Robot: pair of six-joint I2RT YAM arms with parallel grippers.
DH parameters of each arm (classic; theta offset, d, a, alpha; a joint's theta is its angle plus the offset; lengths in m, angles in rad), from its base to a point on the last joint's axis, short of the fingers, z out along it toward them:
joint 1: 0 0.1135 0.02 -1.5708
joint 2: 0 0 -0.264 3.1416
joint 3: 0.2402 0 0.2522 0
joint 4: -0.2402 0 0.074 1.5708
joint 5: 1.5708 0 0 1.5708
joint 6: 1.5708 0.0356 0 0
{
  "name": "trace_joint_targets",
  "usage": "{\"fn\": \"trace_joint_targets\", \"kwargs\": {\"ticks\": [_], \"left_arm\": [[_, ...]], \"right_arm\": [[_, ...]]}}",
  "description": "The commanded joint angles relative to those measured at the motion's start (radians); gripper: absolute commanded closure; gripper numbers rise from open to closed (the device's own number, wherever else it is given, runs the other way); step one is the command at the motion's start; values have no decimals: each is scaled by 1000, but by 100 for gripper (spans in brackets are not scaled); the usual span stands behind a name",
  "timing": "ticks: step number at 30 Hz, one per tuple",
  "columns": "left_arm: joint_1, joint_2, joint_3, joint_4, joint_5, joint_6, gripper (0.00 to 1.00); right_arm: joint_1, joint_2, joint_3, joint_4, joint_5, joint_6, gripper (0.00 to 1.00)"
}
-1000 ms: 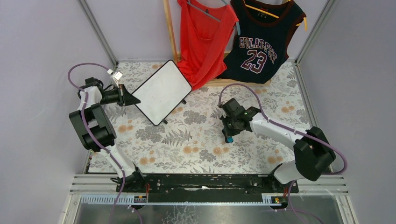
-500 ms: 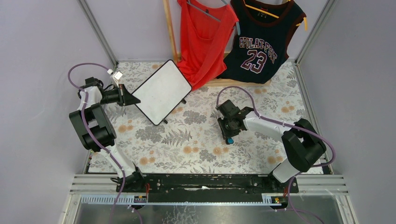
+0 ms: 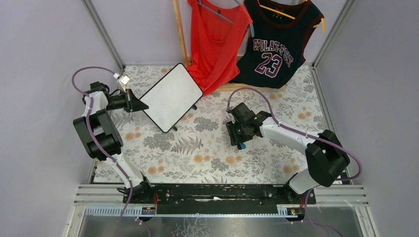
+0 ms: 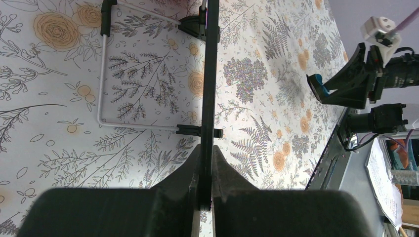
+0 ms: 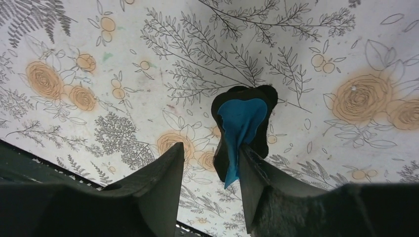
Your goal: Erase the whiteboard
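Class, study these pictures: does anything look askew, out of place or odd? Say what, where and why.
The whiteboard sits askew at the far left of the table, turned diagonally with its edge clamped in the left pincer. Its face looks blank in the top view, yet the right pincer is part open over a blue eraser mid-table, apart from it.

1. Left arm (image 3: pixel 96 133): elbow folded back at the left side, forearm reaching to the rear, wrist turned sideways towards the middle.
2. Left gripper (image 3: pixel 137 104): fingers pressed together on the thin edge of the whiteboard (image 3: pixel 170 96) (no gap visible in the wrist view).
3. Right arm (image 3: pixel 296 140): stretched low and leftward from its elbow on the right, wrist pitched down.
4. Right gripper (image 3: pixel 240 139): pointing down, fingers apart over the blue eraser (image 5: pixel 239 126), which lies past the tips.
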Motion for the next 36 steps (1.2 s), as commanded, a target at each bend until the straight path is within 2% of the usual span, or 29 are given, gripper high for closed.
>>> {"fn": "trace_joint_targets", "kwargs": {"ticks": [1, 2, 4, 5, 6, 8, 9, 10, 11, 13, 14, 15, 17, 19, 25, 28, 30, 31, 32, 33, 34, 35, 36], "left_arm": [[-2, 8, -15, 52, -108, 1, 100], [-2, 8, -18, 55, -107, -1, 100], [-2, 8, -21, 59, -105, -5, 100], [-1, 9, -22, 60, -104, -6, 100], [-2, 6, -27, 65, -103, -7, 100], [-2, 4, -33, 75, -102, -15, 100], [-2, 4, -33, 75, -103, -17, 100], [-2, 3, -34, 75, -103, -15, 100], [-1, 2, -36, 75, -104, -12, 100], [-2, -1, -38, 75, -106, -11, 100], [-2, 0, -39, 75, -108, -11, 100], [-2, 3, -39, 75, -109, -9, 100], [-2, 8, -37, 75, -111, -10, 100], [-2, 9, -37, 75, -109, -9, 100], [-2, 16, -33, 76, -109, -15, 98], [-1, 14, -27, 76, -113, -18, 98], [-2, 14, -23, 77, -119, -21, 97], [-1, 14, -21, 77, -119, -24, 96], [-2, 12, -21, 77, -119, -26, 96], [-2, 10, -19, 76, -122, -27, 96], [-2, 8, -20, 77, -123, -27, 96], [-2, 6, -20, 77, -124, -28, 96], [-2, 5, -21, 77, -124, -28, 96]], "right_arm": [[54, -45, 76, -55, 5, -26, 49], [55, -54, 58, -30, -12, -14, 49], [112, -26, 92, -99, 252, 26, 50], [133, 5, 119, -136, 243, 3, 50], [132, 14, 118, -117, 172, -14, 51], [153, 4, 86, -79, 253, 58, 52], [158, 7, 84, -67, 228, 62, 51], [144, 1, 68, -25, 105, 46, 51], [143, -13, 39, 14, 108, 94, 52], [189, -14, 38, -9, 287, 104, 51], [173, 4, 54, -31, 208, 81, 49], [141, -1, 41, -19, 163, 88, 52], [153, -26, 22, -5, 267, 114, 52], [130, -30, 24, -5, 189, 81, 50], [124, 6, 44, -61, 245, 78, 46], [125, 25, 40, -63, 224, 70, 46], [122, 44, 44, -66, 187, 61, 44], [107, 43, 35, -30, 61, 48, 43], [60, 14, -30, 69, -158, 57, 44], [22, -18, -89, 173, -285, 131, 43], [16, -33, -91, 184, -195, 177, 40], [48, -25, -45, 111, 52, 160, 39], [82, 2, 6, 16, 173, 130, 36]]}}
